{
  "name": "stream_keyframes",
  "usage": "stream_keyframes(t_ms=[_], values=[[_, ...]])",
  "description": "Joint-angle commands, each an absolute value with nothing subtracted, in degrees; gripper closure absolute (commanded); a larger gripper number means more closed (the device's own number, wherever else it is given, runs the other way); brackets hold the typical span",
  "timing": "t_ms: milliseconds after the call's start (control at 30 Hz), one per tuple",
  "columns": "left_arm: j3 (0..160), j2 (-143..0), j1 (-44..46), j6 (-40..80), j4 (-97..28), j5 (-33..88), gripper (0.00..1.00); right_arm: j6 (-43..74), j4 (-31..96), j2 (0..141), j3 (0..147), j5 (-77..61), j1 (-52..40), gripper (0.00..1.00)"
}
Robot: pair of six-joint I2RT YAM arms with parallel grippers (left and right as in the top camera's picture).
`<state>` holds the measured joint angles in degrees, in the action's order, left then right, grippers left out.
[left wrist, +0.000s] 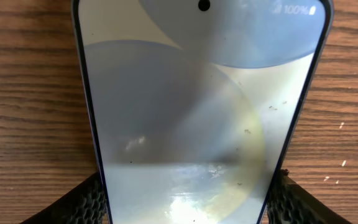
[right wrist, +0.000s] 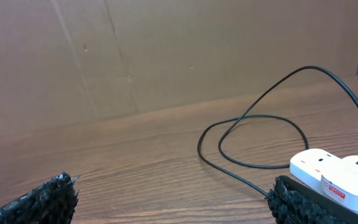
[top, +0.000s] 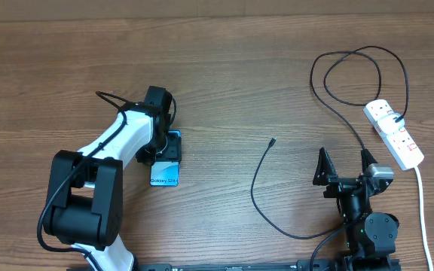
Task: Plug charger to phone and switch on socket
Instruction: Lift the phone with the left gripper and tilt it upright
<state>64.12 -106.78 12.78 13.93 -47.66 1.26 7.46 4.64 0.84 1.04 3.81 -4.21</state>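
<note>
L fingers (left wrist: 93, 202) are clamped on the phone (left wrist: 185, 124), one on each long edge, w/ the phone flat on the tabletop (top: 224, 75). R fingers (right wrist: 48, 199) are spread wide w/ nothing btwn them. I see the charger (top: 256, 188) tip ahead-left of them and the socket (top: 395, 132) ahead-right, neither touching them.

Beneath me lay a brown table (top: 224, 68) of wood grain, dark streaks running along its length. A few pale specks (left wrist: 344, 163) dotted the wood. Behind its far edge stood a plain brown cardboard wall (right wrist: 166, 50), marked by slanting creases.
</note>
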Motion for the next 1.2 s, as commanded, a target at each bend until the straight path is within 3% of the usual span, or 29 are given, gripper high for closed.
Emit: stream_keyframes(t_ms=[0, 1167], values=[[63.13, -109.38, 13.21, 13.69, -48.40, 4.47, 0.48, 7.20, 4.36, 0.38, 0.45, 3.79, -4.38, 0.00], [74.87, -109.38, 13.21, 13.76, -59.57, 4.54, 0.52, 7.20, 4.36, 0.38, 0.45, 3.79, -4.38, 0.00]])
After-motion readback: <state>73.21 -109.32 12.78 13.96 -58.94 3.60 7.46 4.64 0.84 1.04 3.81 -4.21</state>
